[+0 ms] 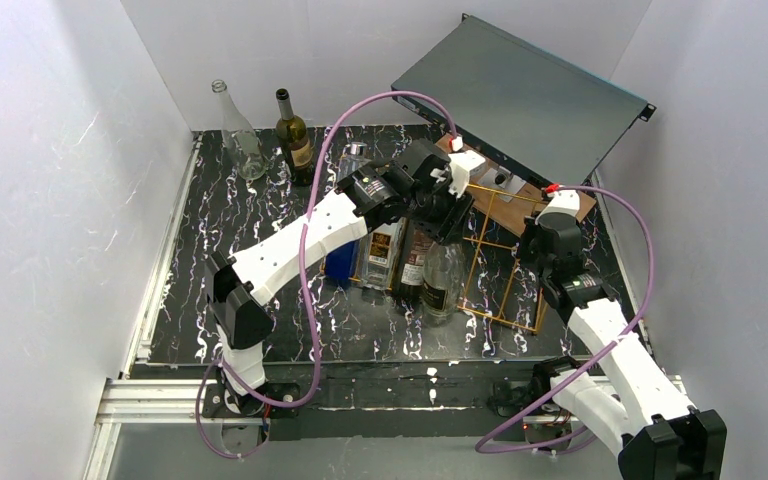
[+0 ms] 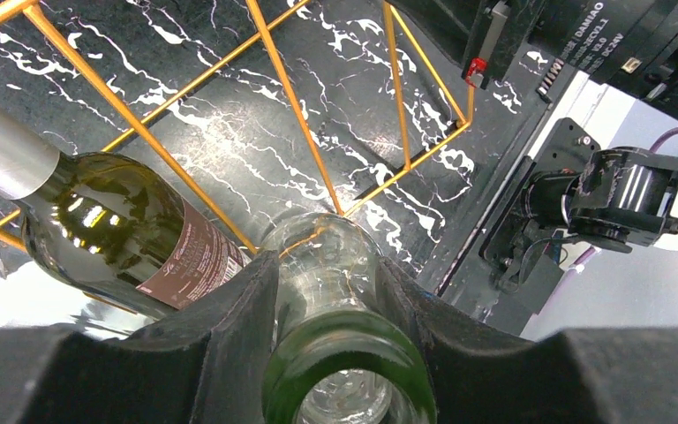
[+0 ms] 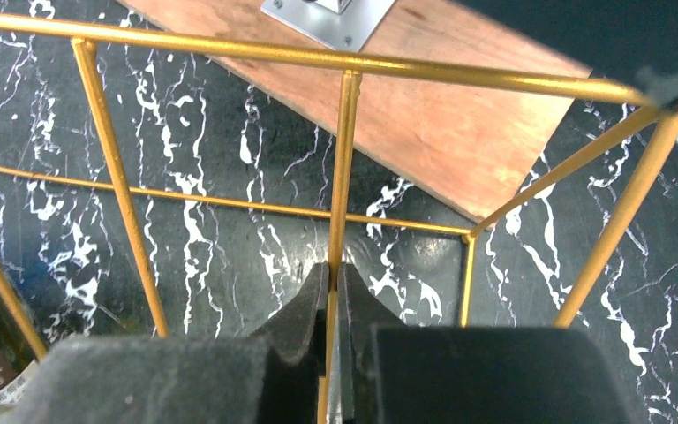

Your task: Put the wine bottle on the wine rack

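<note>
My left gripper (image 1: pixel 447 205) is shut on the neck of a clear glass wine bottle (image 1: pixel 442 275). In the left wrist view the fingers (image 2: pixel 238 309) clamp the neck just below its greenish rim (image 2: pixel 346 353), and the bottle's body (image 2: pixel 322 238) points down at the rack's middle. The wine rack (image 1: pixel 505 285) is an orange-gold wire frame on the black marbled table. It shows in the left wrist view (image 2: pixel 291 97) and the right wrist view (image 3: pixel 344 132). A dark bottle with a maroon label (image 2: pixel 124 238) lies in the rack. My right gripper (image 1: pixel 547 245) (image 3: pixel 335 269) is shut on one rack wire.
A clear bottle (image 1: pixel 240 140) and a dark bottle (image 1: pixel 293 135) stand at the back left. A blue object (image 1: pixel 340 265) and labelled bottles (image 1: pixel 382 255) lie under the left arm. A brown wooden board (image 1: pixel 520 200) and a grey metal case (image 1: pixel 520 95) sit behind the rack.
</note>
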Robot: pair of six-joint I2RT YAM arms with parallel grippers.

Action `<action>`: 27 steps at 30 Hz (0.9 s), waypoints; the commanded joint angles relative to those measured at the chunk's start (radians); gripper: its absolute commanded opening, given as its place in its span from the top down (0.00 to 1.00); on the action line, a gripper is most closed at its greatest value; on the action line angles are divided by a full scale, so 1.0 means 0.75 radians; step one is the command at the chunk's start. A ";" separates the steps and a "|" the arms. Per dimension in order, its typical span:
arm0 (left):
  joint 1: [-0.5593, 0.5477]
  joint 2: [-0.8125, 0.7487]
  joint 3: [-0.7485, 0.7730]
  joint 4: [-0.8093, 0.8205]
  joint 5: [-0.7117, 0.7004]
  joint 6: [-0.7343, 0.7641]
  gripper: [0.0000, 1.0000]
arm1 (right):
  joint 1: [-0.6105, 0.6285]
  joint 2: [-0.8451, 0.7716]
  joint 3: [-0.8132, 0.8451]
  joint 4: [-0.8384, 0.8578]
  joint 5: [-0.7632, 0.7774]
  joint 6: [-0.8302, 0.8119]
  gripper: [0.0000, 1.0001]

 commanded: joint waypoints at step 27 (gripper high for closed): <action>0.002 0.184 0.175 0.025 -0.054 0.127 1.00 | 0.011 -0.057 -0.092 -0.103 -0.229 0.107 0.99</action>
